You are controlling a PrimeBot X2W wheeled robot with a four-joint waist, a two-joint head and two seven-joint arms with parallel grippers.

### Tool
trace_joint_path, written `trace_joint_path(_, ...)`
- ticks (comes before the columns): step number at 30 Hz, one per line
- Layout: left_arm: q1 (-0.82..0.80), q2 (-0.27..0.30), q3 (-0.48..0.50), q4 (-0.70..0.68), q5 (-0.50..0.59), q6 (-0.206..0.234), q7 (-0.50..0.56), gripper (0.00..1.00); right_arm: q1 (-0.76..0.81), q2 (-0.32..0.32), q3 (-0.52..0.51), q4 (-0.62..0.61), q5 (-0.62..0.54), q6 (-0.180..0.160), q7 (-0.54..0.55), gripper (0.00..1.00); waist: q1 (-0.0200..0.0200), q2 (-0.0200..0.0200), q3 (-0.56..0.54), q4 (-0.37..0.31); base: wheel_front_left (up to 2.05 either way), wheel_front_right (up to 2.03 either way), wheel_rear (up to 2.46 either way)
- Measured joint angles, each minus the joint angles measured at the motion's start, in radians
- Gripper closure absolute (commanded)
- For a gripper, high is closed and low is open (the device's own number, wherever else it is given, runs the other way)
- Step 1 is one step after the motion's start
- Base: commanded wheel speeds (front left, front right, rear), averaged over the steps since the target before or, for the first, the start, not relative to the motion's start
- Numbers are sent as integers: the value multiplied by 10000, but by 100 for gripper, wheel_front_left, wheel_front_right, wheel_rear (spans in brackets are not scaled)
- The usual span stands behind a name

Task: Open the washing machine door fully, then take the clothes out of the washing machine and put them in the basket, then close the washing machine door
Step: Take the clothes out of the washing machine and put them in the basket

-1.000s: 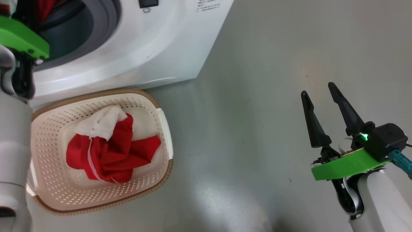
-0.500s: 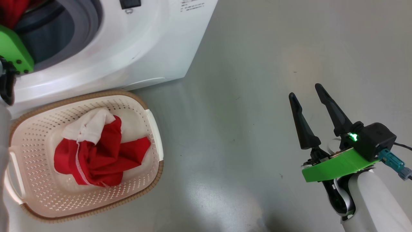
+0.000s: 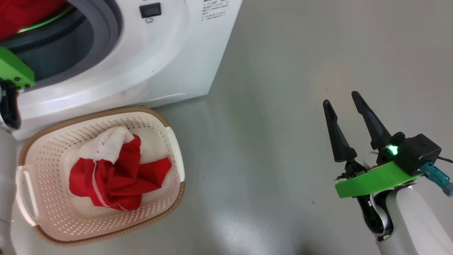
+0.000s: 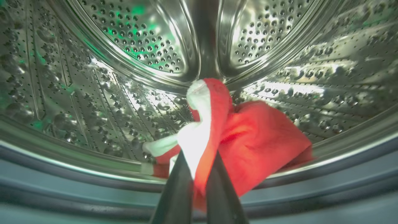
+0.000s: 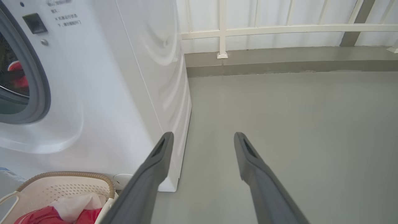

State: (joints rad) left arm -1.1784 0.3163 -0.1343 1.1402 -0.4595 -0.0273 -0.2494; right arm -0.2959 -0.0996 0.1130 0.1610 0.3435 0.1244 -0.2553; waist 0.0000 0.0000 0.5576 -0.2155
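Note:
In the left wrist view my left gripper [image 4: 199,166] is inside the steel drum [image 4: 140,37], shut on a red and white garment [image 4: 255,140] whose fold sticks up between the fingers. In the head view, red fabric [image 3: 24,14] shows in the mouth of the washing machine [image 3: 141,63]. The basket [image 3: 46,198] sits on the floor just in front of it and holds more red and white clothes [image 3: 116,177]. My right gripper [image 3: 345,102] hovers open and empty over the floor to the right, also seen as the right gripper [image 5: 202,138]. The washing machine door is out of view.
Grey floor [image 3: 269,141] spreads between the basket and my right arm. In the right wrist view a white railing [image 5: 279,29] and a low kerb [image 5: 279,62] run behind the washing machine [image 5: 108,93], with the basket [image 5: 62,175] at lower left.
My left gripper has shut on the garment in the drum. The head camera has shifted a little; the basket and the right gripper keep their places.

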Motion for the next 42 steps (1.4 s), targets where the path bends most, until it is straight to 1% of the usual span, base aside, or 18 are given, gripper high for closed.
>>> trace_joint_path(3,732,42,408,-1501,6,0,-2,100,3,10,-77,-2,-2,0,0,0,0,0,-163,89,0,0,0)
trace_joint_path(5,1313,42,671,-2255,29,8,-2,100,6,27,-102,2,-6,0,0,0,0,0,-288,145,0,0,0)
trace_joint_path(6,1990,19,917,-2888,107,21,-2,100,13,56,-146,8,-12,0,0,0,0,0,-434,195,0,0,0)
trace_joint_path(8,2568,-46,1145,-3513,130,25,-2,100,51,71,-219,31,-13,0,0,0,1,0,-585,248,0,0,0)
trace_joint_path(16,4506,-675,1864,-6452,723,219,-2,100,459,81,-431,82,-54,0,0,0,0,0,-1337,493,0,0,0)
trace_joint_path(18,5062,-861,1983,-7108,848,332,-2,100,602,81,-477,100,-104,0,0,0,0,0,-1558,551,0,0,0)
trace_joint_path(23,6188,-1244,2027,-8571,1072,405,-4,100,946,81,-637,115,-123,0,0,0,0,0,-2110,694,0,0,0)
trace_joint_path(25,6530,-1336,2015,-9210,1246,497,-4,100,1026,81,-652,113,-163,0,0,0,0,1,-2312,752,0,0,0)
trace_joint_path(26,6530,-1336,2015,-9210,1246,497,-4,100,1026,81,-652,113,-163,0,0,0,0,1,-2312,752,0,0,0)
trace_joint_path(31,7380,-1569,1969,-10765,1321,788,38,100,1172,90,-652,113,-286,0,0,0,0,0,-2778,876,0,0,0)
trace_joint_path(36,8130,-1626,1904,-12178,1331,978,407,100,1504,109,-648,125,-286,0,0,0,0,0,-3134,965,0,0,0)
trace_joint_path(39,8589,-1824,1708,-12776,1329,1083,702,100,1515,115,-675,84,-286,0,0,0,0,0,-3227,1026,0,0,0)
trace_joint_path(42,9075,-2057,1496,-12935,1231,1187,970,100,1519,121,-704,8,-303,0,0,0,0,0,-3166,1074,0,0,0)
